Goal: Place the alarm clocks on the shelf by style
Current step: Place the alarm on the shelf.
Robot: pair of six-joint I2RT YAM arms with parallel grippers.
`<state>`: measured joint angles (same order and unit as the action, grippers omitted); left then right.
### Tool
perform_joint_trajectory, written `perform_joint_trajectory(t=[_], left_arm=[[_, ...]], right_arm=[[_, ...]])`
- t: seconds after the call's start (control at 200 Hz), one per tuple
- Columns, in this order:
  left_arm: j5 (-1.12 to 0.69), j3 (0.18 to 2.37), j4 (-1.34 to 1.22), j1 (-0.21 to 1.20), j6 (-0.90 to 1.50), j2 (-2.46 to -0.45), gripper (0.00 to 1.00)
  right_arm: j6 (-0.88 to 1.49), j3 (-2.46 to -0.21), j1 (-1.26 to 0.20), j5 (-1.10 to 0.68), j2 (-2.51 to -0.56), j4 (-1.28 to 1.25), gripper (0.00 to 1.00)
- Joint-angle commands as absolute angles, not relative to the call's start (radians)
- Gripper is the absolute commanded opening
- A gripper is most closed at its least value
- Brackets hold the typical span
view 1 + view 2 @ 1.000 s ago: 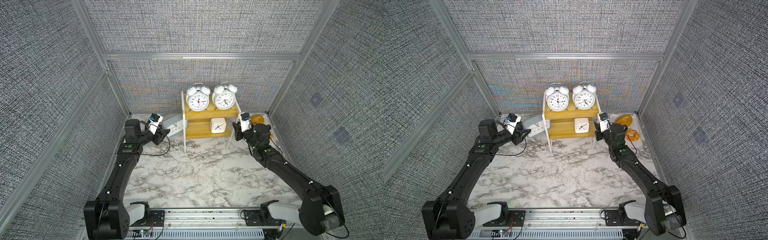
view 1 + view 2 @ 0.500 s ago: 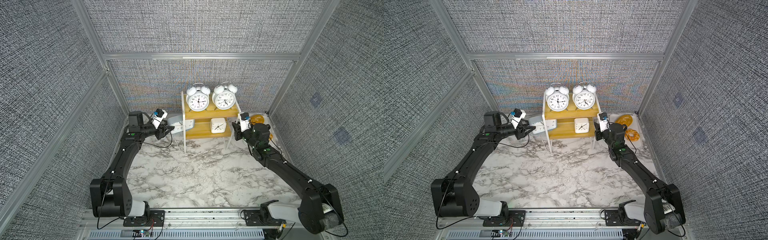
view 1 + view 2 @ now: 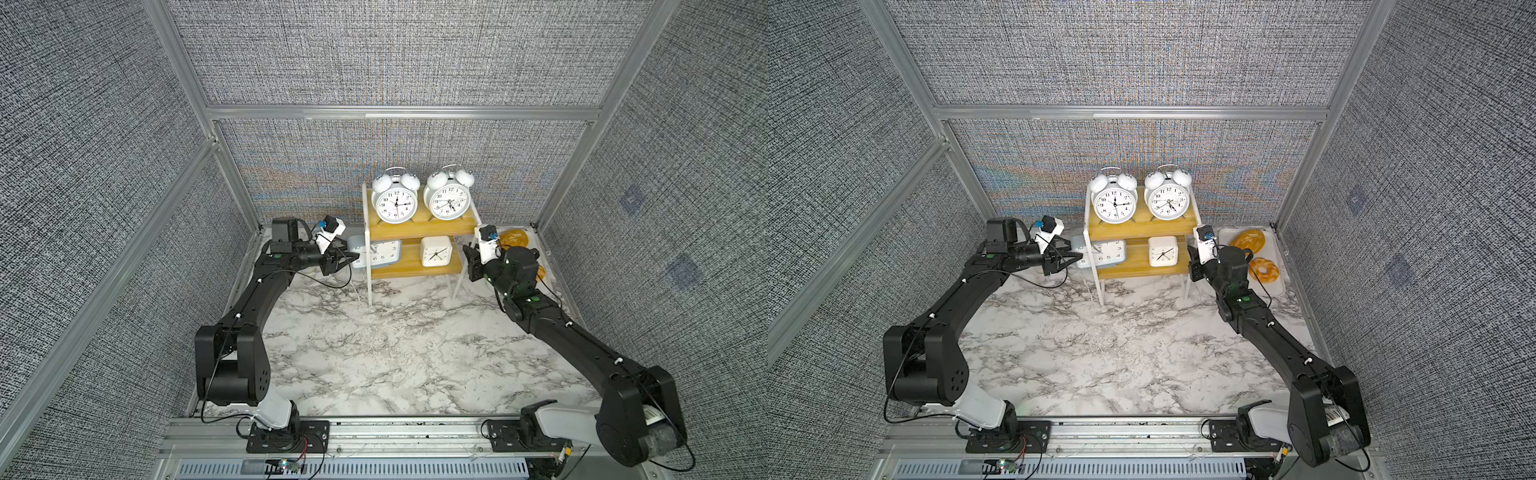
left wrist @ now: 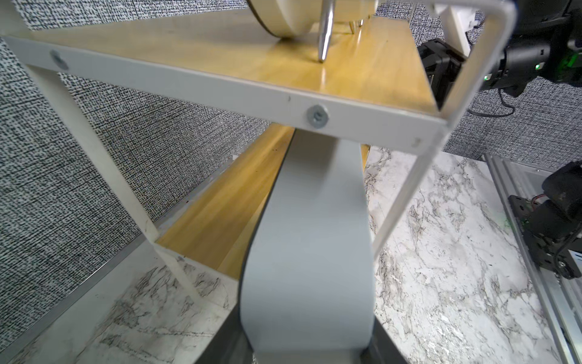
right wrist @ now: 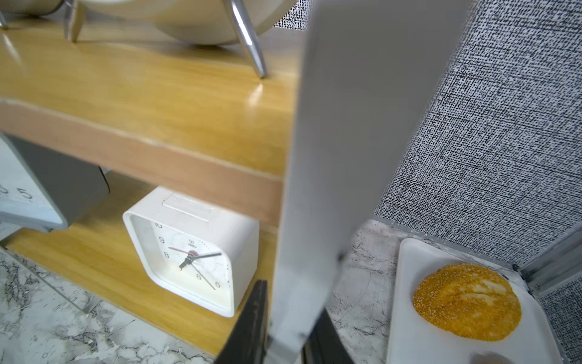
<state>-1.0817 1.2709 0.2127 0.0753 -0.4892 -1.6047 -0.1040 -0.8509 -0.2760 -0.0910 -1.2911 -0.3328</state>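
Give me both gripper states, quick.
Left gripper: closed on the grey-blue clock, partway onto the lower board of the shelf.
Right gripper: closed on the shelf's side post.

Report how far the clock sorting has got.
Done: two twin-bell clocks stand on the shelf's upper board; the small white clock sits on the lower. In hand: the left claw holds the grey-blue clock, partly on the lower board; the right claw grips the shelf's post. Left: push it fully in, release.
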Motion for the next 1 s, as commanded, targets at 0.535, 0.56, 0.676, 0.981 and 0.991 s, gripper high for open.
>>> perform_joint_trajectory(t=[0.535, 0.56, 0.676, 0.981, 0.991], left_arm=[[-1.169, 1.408, 0.303, 0.142, -0.583, -1.763, 0.16], [-1.170, 1.415, 0.309, 0.145, -0.587, -1.768, 0.16], [-1.167, 1.440, 0.325, 0.154, -0.591, -1.786, 0.16], [-1.124, 1.431, 0.271, 0.167, -0.553, -1.798, 0.16], [-1.122, 1.429, 0.265, 0.168, -0.549, -1.798, 0.16]], right_arm=[[-0.106, -0.870, -0.281, -0.083, -1.302, -0.327, 0.23], [-0.106, -0.871, -0.281, -0.083, -1.302, -0.326, 0.23], [-0.106, -0.872, -0.281, -0.083, -1.305, -0.324, 0.23], [-0.104, -0.873, -0.281, -0.087, -1.305, -0.319, 0.23], [-0.104, -0.874, -0.281, -0.087, -1.304, -0.319, 0.23]])
